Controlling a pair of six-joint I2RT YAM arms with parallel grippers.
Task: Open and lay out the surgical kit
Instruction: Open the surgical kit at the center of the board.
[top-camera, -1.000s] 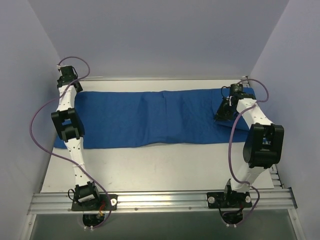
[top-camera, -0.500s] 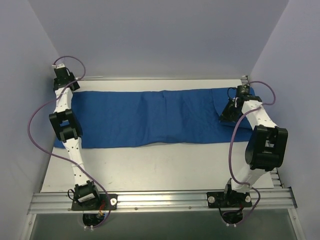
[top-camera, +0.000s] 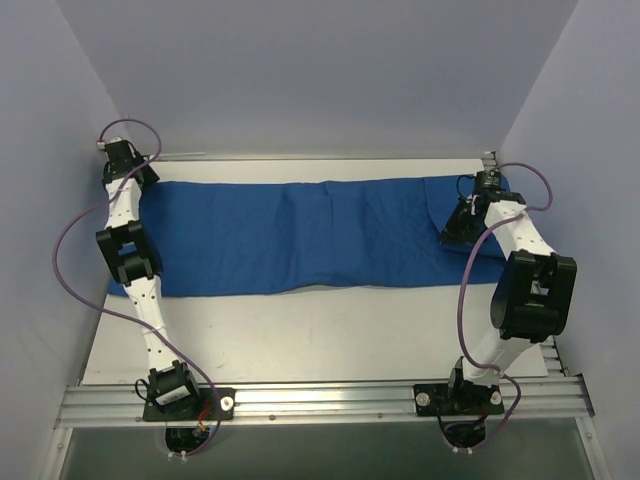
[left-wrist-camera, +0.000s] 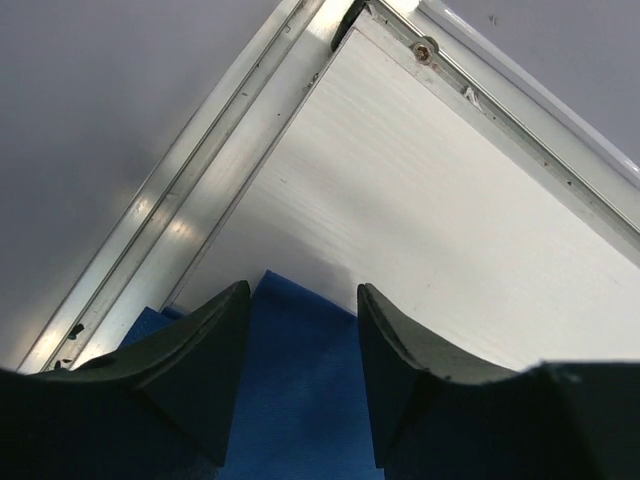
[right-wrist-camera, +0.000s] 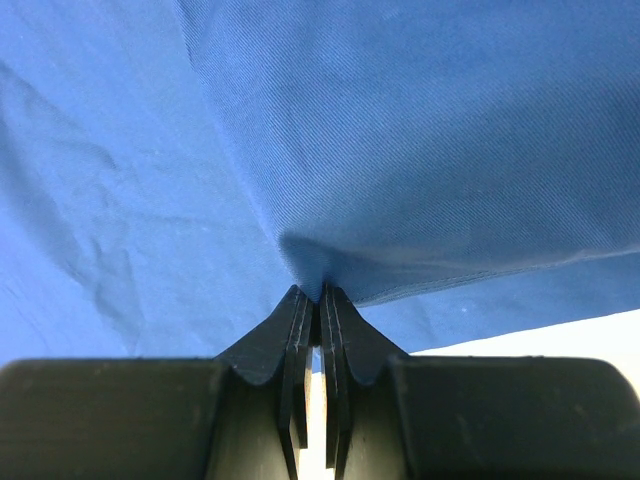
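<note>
**Top view.** The royal-blue cloth wrap (top-camera: 300, 240) is lying as a long, flattened band across the far half of the white table (top-camera: 330, 335). It is running from the 9 o'clock side to the 3 o'clock side and creasing near its middle.

**Left arm.** It is stretching from its base at 7 o'clock along the table's left side. The elbow is folding over the wrap's left end, and the wrist is reaching into the 11 o'clock corner. The left claw (left-wrist-camera: 302, 290) is standing released, its two dark fingers (left-wrist-camera: 200, 350) spread apart. In the left wrist view a corner of the wrap is showing between and below them, just beside the aluminium frame (left-wrist-camera: 190, 215) edging the table. Whether the fingers are touching the cloth cannot be told.

**Right arm.** It is rising from its base at 5 o'clock, bending its elbow high at the 3 o'clock side. The forearm is angling down onto the wrap's right end at 2 o'clock. The right claw (right-wrist-camera: 320, 292) is clenching a pinched fold of the wrap, and the cloth is puckering at the fingertips. Bare table is showing beneath its edge at 4 o'clock of the right wrist view.

A purple cable (top-camera: 56, 262) is looping beside each arm.
</note>
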